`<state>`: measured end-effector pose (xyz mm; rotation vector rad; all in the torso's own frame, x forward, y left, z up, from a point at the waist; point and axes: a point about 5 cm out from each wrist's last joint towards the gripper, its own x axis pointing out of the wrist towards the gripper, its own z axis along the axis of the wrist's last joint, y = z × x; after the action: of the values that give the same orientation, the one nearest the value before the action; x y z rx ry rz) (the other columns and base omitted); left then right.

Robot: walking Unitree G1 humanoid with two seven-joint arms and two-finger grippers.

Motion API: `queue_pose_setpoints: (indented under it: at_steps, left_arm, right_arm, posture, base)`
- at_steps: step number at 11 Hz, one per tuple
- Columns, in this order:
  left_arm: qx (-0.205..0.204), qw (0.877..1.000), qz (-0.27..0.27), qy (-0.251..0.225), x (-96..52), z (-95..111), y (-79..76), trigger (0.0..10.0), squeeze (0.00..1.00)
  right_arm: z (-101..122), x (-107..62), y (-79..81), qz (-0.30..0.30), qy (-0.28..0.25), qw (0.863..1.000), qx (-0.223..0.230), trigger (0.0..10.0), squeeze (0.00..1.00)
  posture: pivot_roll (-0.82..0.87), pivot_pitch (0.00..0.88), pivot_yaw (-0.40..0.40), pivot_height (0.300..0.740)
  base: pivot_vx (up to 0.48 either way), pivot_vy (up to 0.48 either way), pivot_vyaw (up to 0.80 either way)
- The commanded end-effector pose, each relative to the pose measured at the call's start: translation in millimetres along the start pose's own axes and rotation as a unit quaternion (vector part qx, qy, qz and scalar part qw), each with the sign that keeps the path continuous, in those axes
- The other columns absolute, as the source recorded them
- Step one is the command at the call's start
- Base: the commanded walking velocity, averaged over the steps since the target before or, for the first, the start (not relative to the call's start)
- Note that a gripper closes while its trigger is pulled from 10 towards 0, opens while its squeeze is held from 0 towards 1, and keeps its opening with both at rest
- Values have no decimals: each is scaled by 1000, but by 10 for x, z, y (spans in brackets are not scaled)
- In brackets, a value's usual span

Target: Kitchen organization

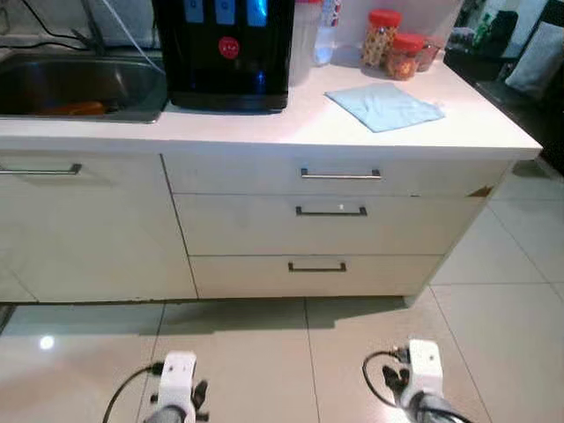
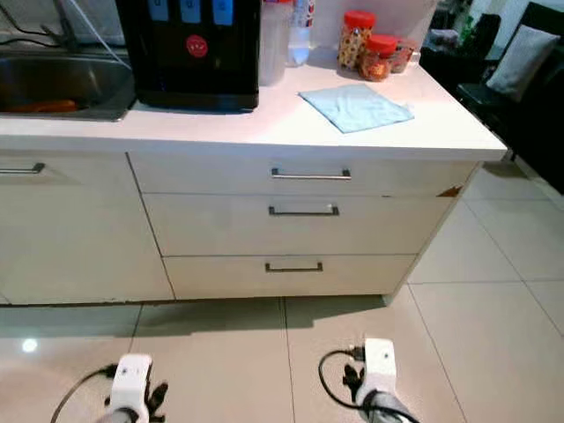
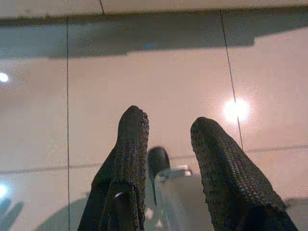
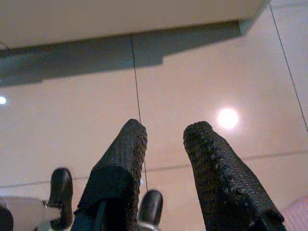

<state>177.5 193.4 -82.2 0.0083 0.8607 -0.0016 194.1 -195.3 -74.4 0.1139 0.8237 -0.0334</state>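
Left gripper (image 3: 166, 127): you are hanging it low, fingers parted, empty.
Right gripper (image 4: 166, 132): likewise.
Blue cloth (image 1: 385, 106): lying far, on the counter (image 1: 291, 119).

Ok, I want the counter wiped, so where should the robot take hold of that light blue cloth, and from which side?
Probably best at the near corner of the light blue cloth, coming down from above at the counter's front edge. It lies flat and spread out, so a corner pinches up more easily than the middle, and the red-lidded jars crowd the far side. Both the left gripper and the right gripper hang low, open.
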Motion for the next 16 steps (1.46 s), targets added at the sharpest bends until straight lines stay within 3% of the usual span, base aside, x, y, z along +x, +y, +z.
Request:
queue_pose_setpoints:
  at_steps: [1, 9, 16]
  left_arm:
    - [1, 1000, 4, 12, -11, -49, 14, 10000, 0]
    - [22, 999, 19, 26, -24, -85, 74, 10000, 0]
    - [13, 999, 24, 21, -21, -62, 92, 10000, 0]
  right_arm:
    - [-51, -17, -44, -8, 12, 1000, -1, 10000, 0]
    - [-265, -81, -101, -30, 53, 998, 23, 10000, 0]
    - [-363, -109, -89, -27, 72, 997, 29, 10000, 0]
  posture:
    - [172, 0, -52, 740]
    - [169, 5, -52, 740]
    - [167, 7, -54, 740]
  base:
    - [0, 0, 0]
    - [0, 0, 0]
    - [0, 0, 0]
